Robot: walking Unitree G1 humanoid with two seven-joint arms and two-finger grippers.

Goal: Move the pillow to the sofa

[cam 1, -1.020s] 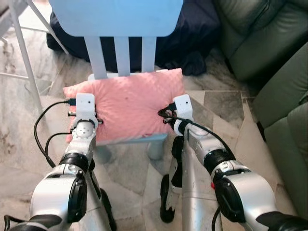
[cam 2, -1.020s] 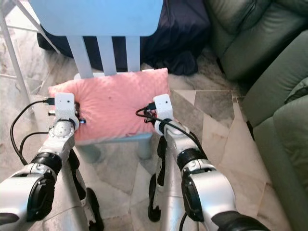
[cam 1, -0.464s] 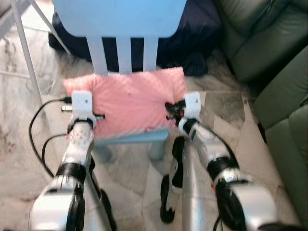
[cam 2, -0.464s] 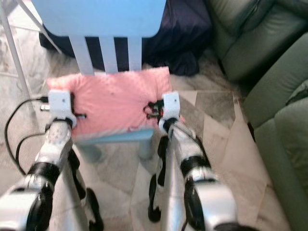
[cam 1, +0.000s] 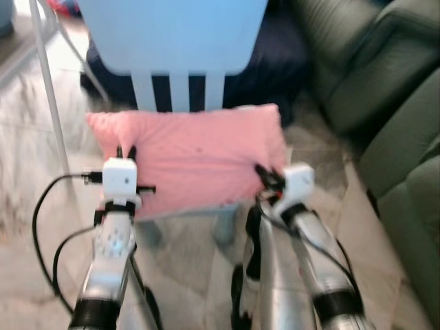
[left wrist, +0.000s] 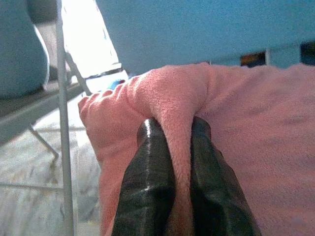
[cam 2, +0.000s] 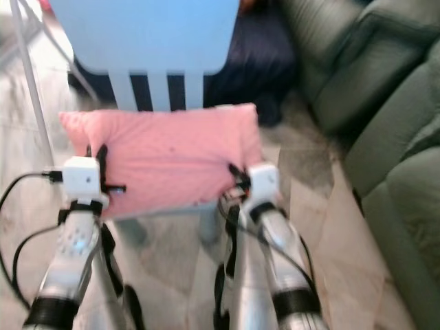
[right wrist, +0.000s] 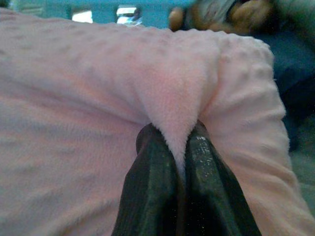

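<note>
A pink pillow [cam 1: 192, 161] hangs in front of the light blue chair [cam 1: 172, 34], held up at both side edges. My left gripper [cam 1: 125, 152] is shut on the pillow's left edge; in the left wrist view its black fingers [left wrist: 147, 182] pinch a fold of pink fabric [left wrist: 177, 113]. At the pillow's right edge, my right gripper [cam 1: 265, 173] is shut on it too, with its fingers [right wrist: 152, 187] squeezing a fold of fabric [right wrist: 172, 103]. The dark green sofa [cam 1: 385, 103] stands to the right.
The chair's slatted back [cam 2: 158, 89] rises just behind the pillow. A dark blue cloth [cam 1: 282, 48] lies on the floor between chair and sofa. A white metal frame leg [cam 1: 48, 89] stands at the left. Marble floor tiles [cam 1: 357, 199] lie open between me and the sofa.
Both grippers have lifted the pillow off the chair seat and it now sits higher. The camera view has shifted and blurred.
</note>
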